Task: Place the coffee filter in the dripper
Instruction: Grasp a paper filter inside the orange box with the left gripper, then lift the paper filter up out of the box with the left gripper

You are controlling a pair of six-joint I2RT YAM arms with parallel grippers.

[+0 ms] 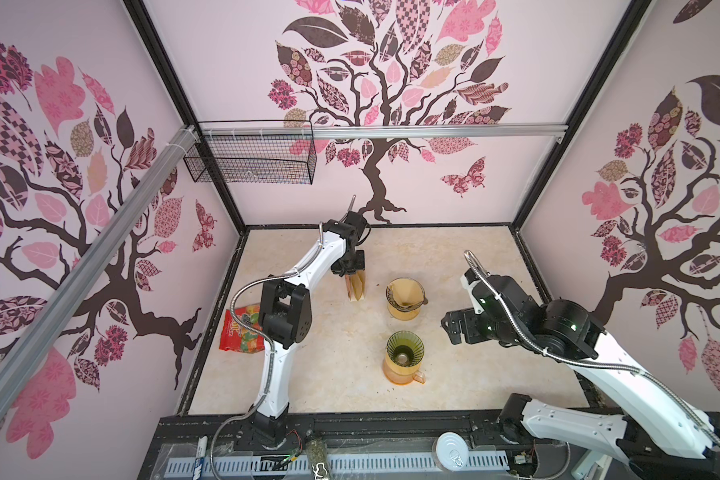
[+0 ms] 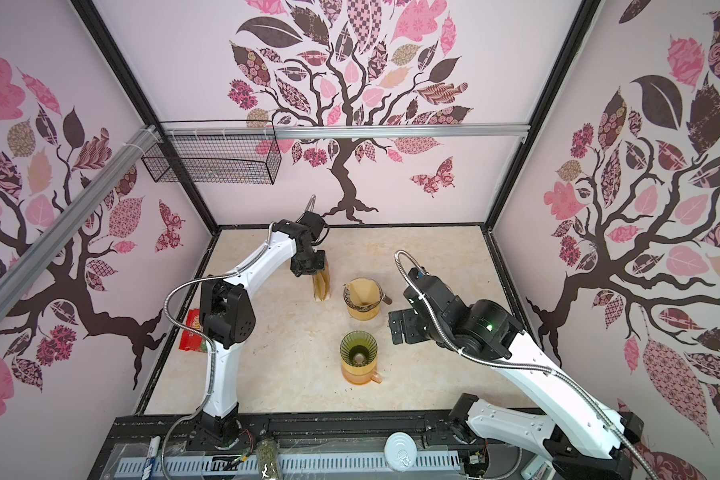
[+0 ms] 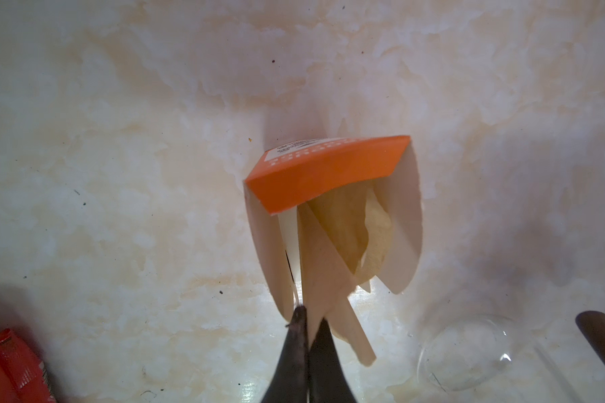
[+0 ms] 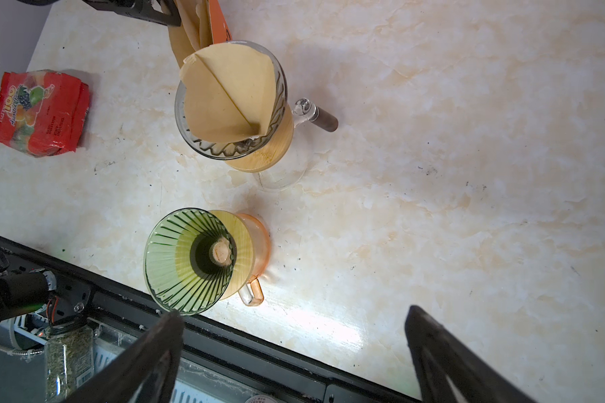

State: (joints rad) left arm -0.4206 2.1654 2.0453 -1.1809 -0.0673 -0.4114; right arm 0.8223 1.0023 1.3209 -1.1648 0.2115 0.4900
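Observation:
An orange-and-white box (image 3: 322, 171) of brown paper coffee filters stands open on the marble table; it also shows in both top views (image 1: 356, 291) (image 2: 321, 286). My left gripper (image 3: 310, 322) (image 1: 351, 277) is over the box, shut on the edge of one coffee filter (image 3: 323, 265) that sticks out of it. A green ribbed dripper (image 1: 405, 351) (image 4: 186, 258) sits empty on an orange-tinted server. Behind it a clear glass dripper (image 1: 405, 295) (image 4: 231, 101) holds a filter. My right gripper (image 1: 449, 328) (image 4: 294, 314) hangs open to the right of both drippers, holding nothing.
A red snack bag (image 1: 244, 328) (image 4: 39, 111) lies near the left wall. A wire basket (image 1: 250, 160) hangs at the back left. On the black front rail (image 1: 391, 428) stand a herb jar (image 1: 314, 453) and a white can (image 1: 452, 449).

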